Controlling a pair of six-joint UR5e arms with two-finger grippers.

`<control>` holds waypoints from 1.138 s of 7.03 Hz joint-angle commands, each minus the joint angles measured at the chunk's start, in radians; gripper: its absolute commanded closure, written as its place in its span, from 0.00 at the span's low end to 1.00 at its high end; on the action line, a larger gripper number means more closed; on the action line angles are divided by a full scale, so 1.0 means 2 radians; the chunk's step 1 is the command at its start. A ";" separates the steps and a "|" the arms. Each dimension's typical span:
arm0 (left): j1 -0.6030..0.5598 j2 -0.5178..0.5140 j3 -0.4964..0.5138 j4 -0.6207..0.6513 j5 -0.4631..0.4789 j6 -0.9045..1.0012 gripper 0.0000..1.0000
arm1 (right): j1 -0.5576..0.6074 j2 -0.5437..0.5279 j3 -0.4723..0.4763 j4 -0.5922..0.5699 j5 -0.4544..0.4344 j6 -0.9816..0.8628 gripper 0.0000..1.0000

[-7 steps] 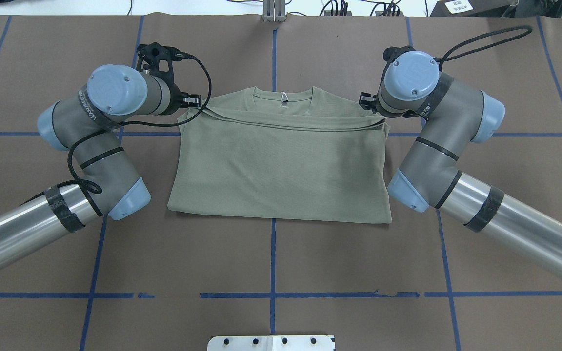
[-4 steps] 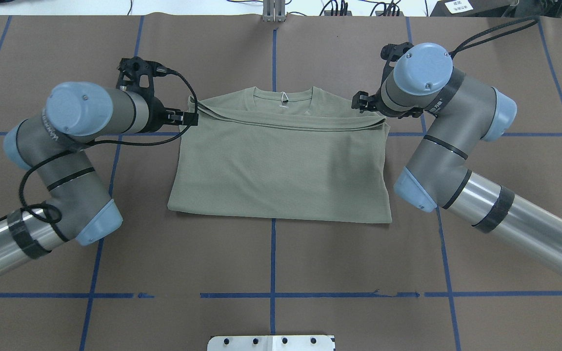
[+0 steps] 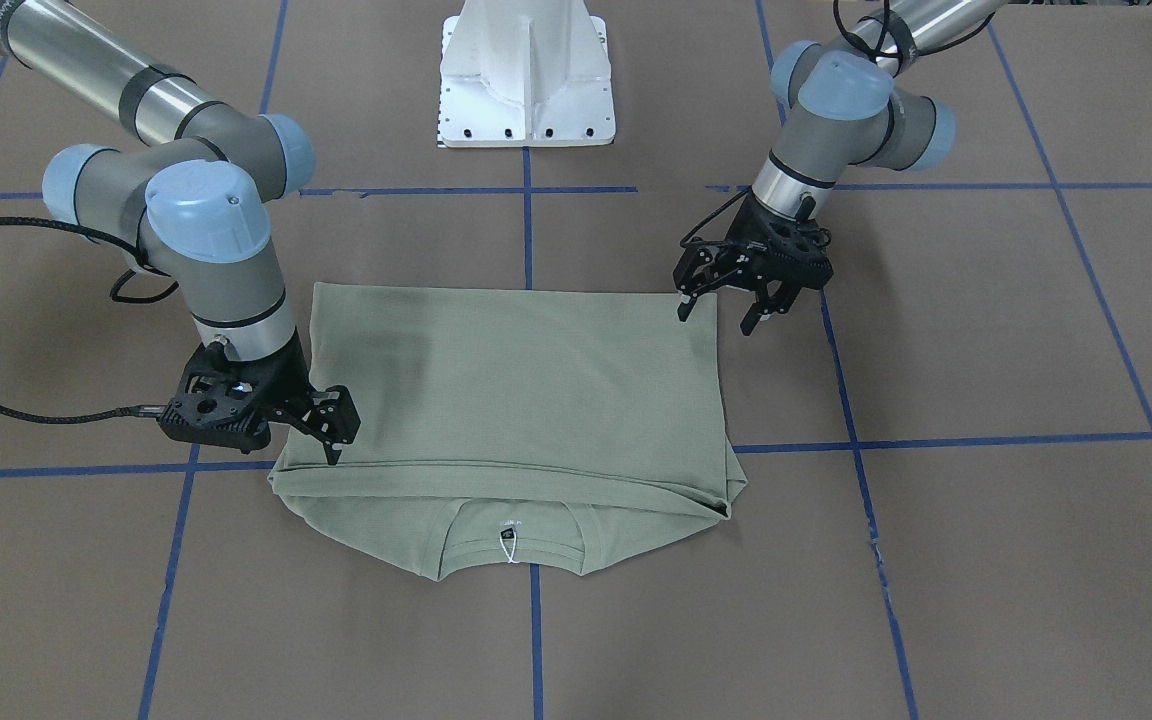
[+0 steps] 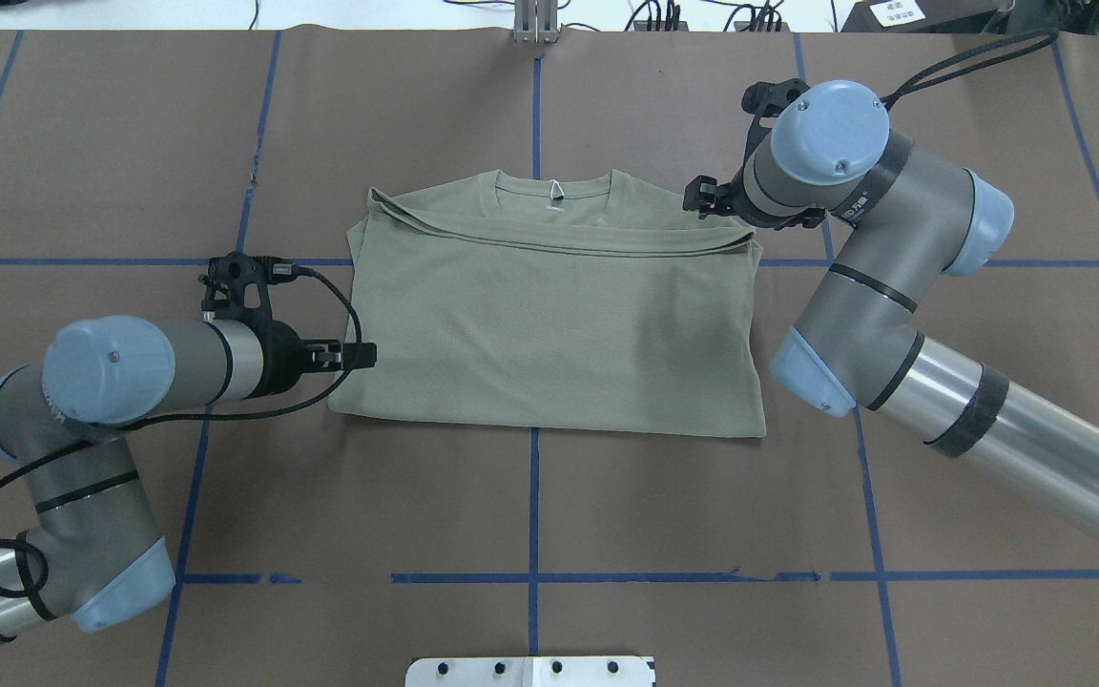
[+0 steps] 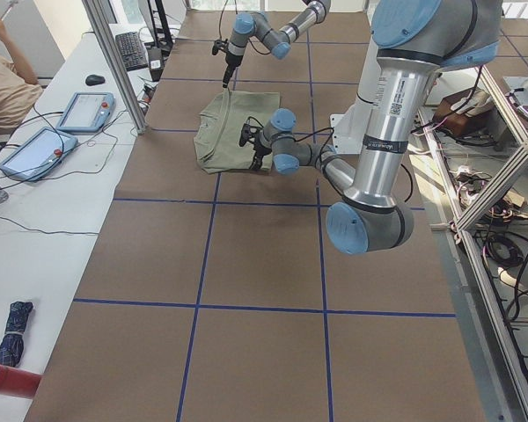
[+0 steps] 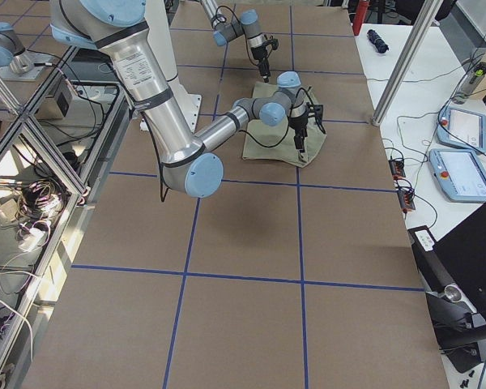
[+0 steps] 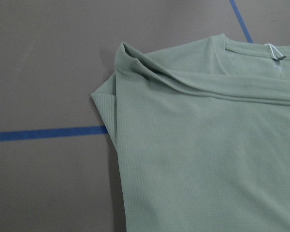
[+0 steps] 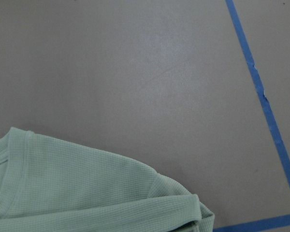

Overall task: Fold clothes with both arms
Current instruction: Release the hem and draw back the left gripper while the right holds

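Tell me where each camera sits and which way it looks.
Front-facing: across the table, facing the robot, steeply downward; left arm, right arm, white pedestal, green shirt.
Overhead: behind the robot, looking forward and down; both arms.
Exterior left: table's end, looking along it; left arm nearest.
Exterior right: opposite end; right arm nearest.
Left wrist: above the shirt's folded corner; no robot parts.
Right wrist: above its collar edge and blue tape; none.
Shared: front-facing, overhead and left wrist show the white neck loop.

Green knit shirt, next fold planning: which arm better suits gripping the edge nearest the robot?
Probably left: the left end effector, open, sits at that edge's corner; the right end effector is at the collar end.
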State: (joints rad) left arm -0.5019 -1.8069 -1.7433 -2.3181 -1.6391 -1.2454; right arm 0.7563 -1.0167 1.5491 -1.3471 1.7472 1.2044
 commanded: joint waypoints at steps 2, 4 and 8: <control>0.034 0.020 0.003 -0.024 0.020 -0.048 0.18 | 0.000 0.000 0.003 0.000 0.000 0.001 0.00; 0.037 0.018 0.001 -0.024 0.020 -0.049 0.60 | 0.000 -0.001 0.003 0.000 0.000 0.001 0.00; 0.036 0.021 -0.003 -0.024 0.021 -0.047 1.00 | -0.001 0.001 0.003 0.000 0.000 0.001 0.00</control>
State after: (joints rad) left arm -0.4273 -1.7679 -1.7418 -2.3669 -1.5974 -1.3416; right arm 0.7552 -1.0166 1.5554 -1.3468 1.7472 1.2069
